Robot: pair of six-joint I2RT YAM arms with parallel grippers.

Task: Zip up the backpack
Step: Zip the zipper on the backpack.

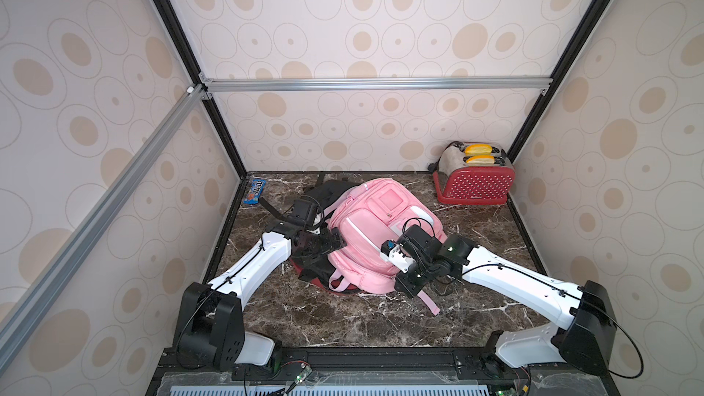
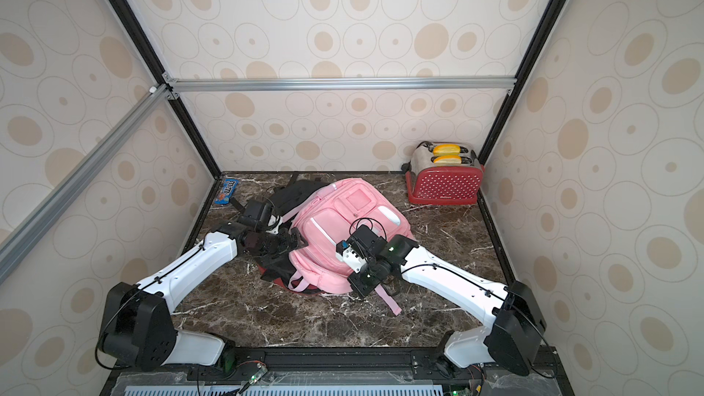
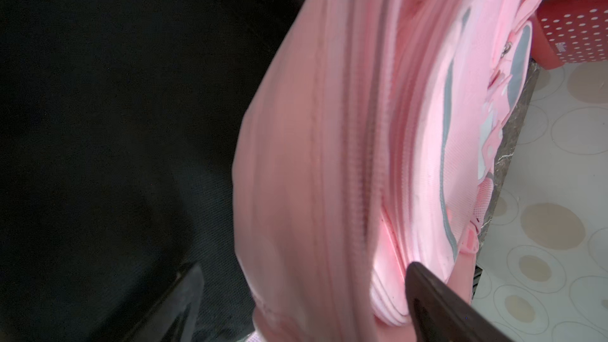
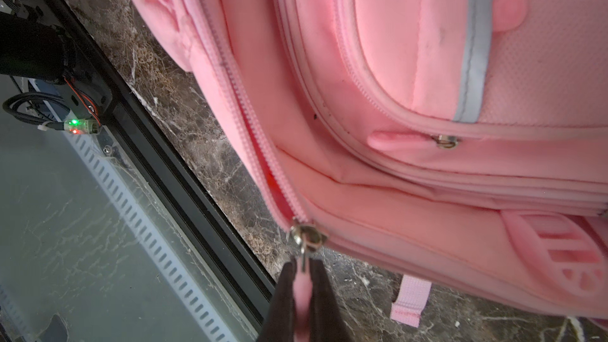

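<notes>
Edges: the desk (image 1: pixel 343 321) is walled on three sides, with bare marble open at the front between the two arm bases. A toaster (image 1: pixel 476 180) sits in the back right corner, well apart from the work. A candy packet (image 1: pixel 256 191) lies at the back left edge, against the wall. The pink backpack (image 1: pixel 365 230) lies face up mid-desk, toward the back, its left side overlapping a black bag (image 1: pixel 324 188). A loose pink strap (image 1: pixel 428 300) trails toward the front. Only the right wrist view shows the zipper's slider: the right claw (image 4: pixel 304 268) is pinched tight on the pink pull tab (image 4: pixel 302 291). The silver slider (image 4: pixel 307 236) sits just beyond its tips, and the teeth past it are parted by a narrow gap. The left wrist view adds the left claw (image 3: pixel 302 266), fingers spread wide astride the backpack's side, one over the black bag, gripping nothing. Neither top view shows the slider or the grip.
</notes>
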